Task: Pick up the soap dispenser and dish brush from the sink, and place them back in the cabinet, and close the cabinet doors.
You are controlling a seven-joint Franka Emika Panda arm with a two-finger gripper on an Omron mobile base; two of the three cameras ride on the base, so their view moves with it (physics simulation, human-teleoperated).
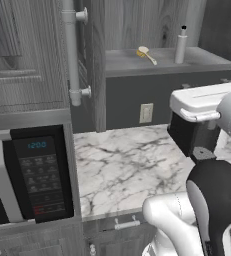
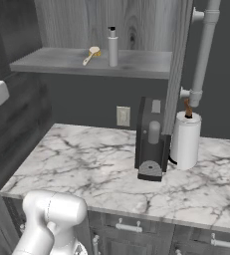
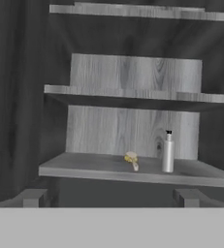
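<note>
Hand view showed the soap dispenser (image 3: 168, 153) upright on the cabinet (image 3: 133, 170) shelf, the dish brush (image 3: 131, 159) lying just beside it. The gripper (image 3: 111, 199) hung back from the shelf, fingers spread and holding nothing. Both doors (image 1: 94, 65) stood open.

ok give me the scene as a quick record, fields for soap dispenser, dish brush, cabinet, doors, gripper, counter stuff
soap dispenser: upright on the lowest cabinet shelf
dish brush: lying on the same shelf, beside the dispenser, apart from it
cabinet: open, shelves exposed
cabinet doors: swung open, not yet closed
gripper: open, holding nothing, facing the shelves
counter: marble, with a dark appliance and a white cylinder
</note>
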